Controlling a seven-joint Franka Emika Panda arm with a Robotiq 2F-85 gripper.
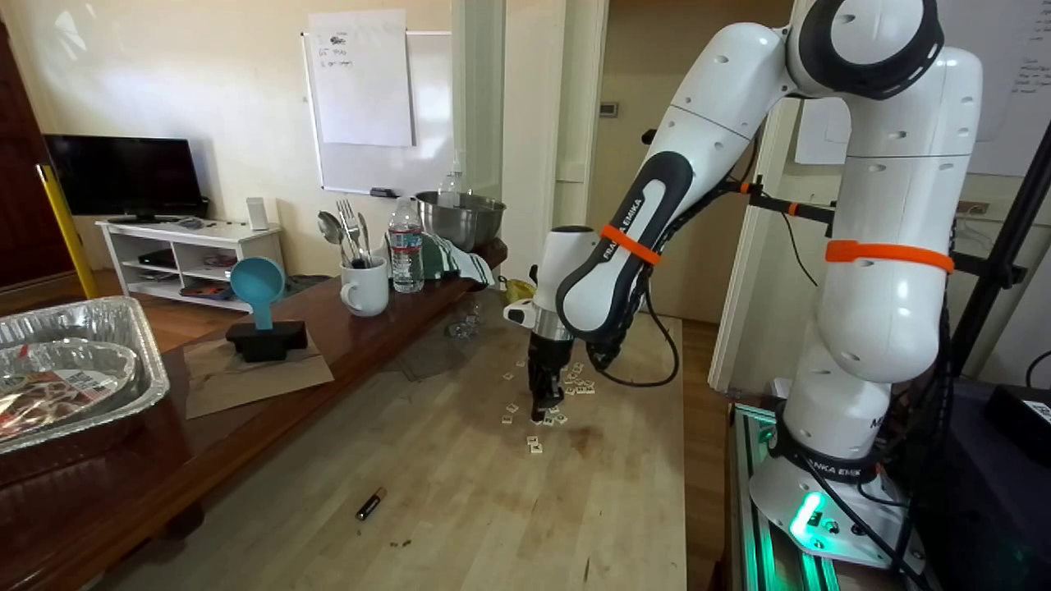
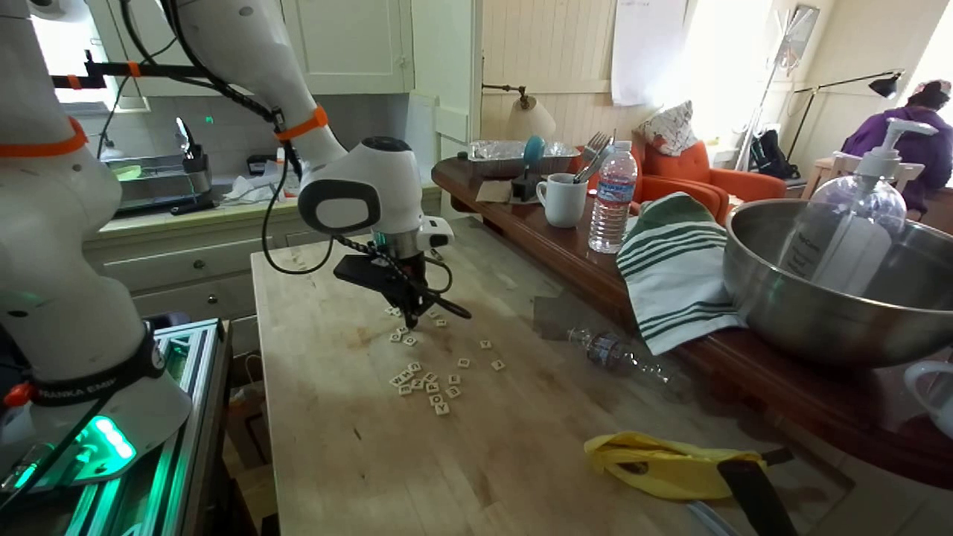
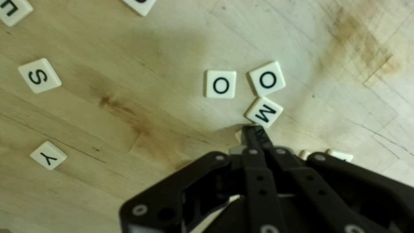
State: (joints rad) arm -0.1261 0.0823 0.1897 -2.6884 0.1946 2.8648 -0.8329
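Note:
My gripper (image 3: 257,130) points down at the wooden table with its fingertips together, among white letter tiles. In the wrist view an M tile (image 3: 265,112) lies just beyond the fingertips, very close to them or touching. A pale tile (image 3: 238,136) is mostly hidden behind the left fingertip; whether it is touched is unclear. Two O tiles (image 3: 221,84) (image 3: 267,79) lie beyond the M. An S tile (image 3: 39,75) and a Y tile (image 3: 48,155) lie to the left. The gripper shows low over the tiles in both exterior views (image 1: 540,410) (image 2: 412,320).
More letter tiles (image 2: 433,388) lie in a cluster. A battery (image 1: 371,503), a clear bottle (image 2: 614,351) and a yellow bag (image 2: 663,465) lie on the table (image 1: 460,525). A raised dark ledge (image 1: 345,369) alongside bears a mug (image 1: 364,287), a water bottle (image 1: 406,250) and a steel bowl (image 2: 826,313).

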